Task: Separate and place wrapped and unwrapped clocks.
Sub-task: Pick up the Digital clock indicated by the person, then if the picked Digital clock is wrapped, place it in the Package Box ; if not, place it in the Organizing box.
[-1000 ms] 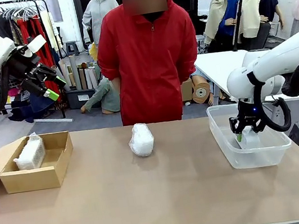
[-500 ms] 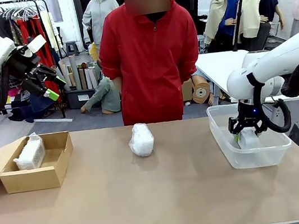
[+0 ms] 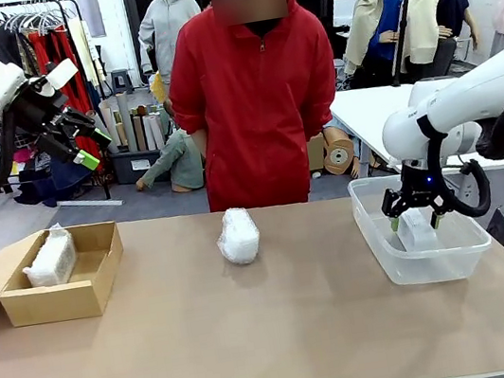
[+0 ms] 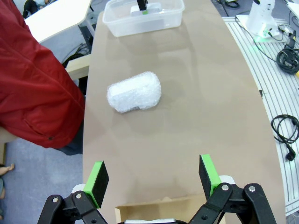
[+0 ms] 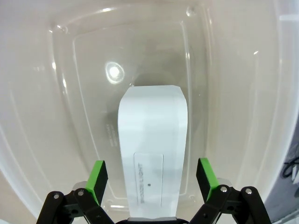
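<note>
The right end effector point(image 3: 414, 223) has been spread and raised off the unwrapped clock point(image 5: 150, 154), left lying directly beneath its parted fingers point(image 5: 98, 176) inside the clear bin point(image 3: 375, 237), evidently to keep it apart from the wrapped clock point(image 3: 238, 235) well off to its side.

Right tool point(image 3: 413, 222): was shut on the clock, now spread wide and raised a little
Bare clock point(image 5: 152, 140): let go, resting in bin point(image 3: 364, 219)

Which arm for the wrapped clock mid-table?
Left, probably. The left claw hangs open near the cardboard box, facing the wrapped clock; the right claw is down in the plastic bin over the bare clock.
</note>
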`<move>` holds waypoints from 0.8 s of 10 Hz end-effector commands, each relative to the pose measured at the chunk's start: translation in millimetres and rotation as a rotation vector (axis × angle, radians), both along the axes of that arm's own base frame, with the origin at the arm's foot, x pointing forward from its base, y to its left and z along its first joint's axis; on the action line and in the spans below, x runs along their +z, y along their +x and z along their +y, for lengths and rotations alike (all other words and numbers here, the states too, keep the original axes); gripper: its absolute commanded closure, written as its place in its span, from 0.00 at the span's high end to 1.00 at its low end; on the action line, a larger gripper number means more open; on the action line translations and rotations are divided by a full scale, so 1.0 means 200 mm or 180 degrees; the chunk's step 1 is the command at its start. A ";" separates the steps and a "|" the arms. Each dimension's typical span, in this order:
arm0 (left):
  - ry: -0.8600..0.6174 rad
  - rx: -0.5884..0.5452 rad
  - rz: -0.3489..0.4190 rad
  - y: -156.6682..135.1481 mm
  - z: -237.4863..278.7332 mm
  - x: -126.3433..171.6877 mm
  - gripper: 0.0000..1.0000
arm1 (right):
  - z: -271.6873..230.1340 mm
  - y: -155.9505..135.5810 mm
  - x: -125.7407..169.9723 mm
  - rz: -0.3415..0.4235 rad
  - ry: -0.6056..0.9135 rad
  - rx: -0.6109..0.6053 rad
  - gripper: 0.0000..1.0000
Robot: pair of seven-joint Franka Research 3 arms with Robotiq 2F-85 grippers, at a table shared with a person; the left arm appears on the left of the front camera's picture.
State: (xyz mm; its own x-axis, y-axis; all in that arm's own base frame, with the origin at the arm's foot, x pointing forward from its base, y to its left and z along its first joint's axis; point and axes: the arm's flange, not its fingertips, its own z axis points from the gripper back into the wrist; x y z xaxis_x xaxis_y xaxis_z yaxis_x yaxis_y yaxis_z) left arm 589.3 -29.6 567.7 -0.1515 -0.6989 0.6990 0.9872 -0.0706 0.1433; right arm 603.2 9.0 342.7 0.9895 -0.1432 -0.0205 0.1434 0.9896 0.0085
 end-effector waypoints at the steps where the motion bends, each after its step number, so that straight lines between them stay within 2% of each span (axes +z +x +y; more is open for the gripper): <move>1: -0.0002 -0.0002 -0.0006 -0.01 0.00 0.00 1.00 | 0.00 -0.01 0.07 -0.0010 0.0031 0.0059 1.00; 3: -0.0002 -0.0002 -0.0006 -0.01 0.00 0.00 1.00 | 0.01 0.00 0.12 -0.0135 0.0072 0.0010 1.00; 4: -0.0002 -0.0002 -0.0006 -0.01 0.00 0.00 1.00 | 0.01 -0.01 0.07 -0.0053 0.0001 0.0006 1.00; 8: -0.0002 -0.0002 -0.0006 -0.01 0.00 0.00 1.00 | 0.01 -0.01 0.07 -0.0053 0.0001 0.0006 1.00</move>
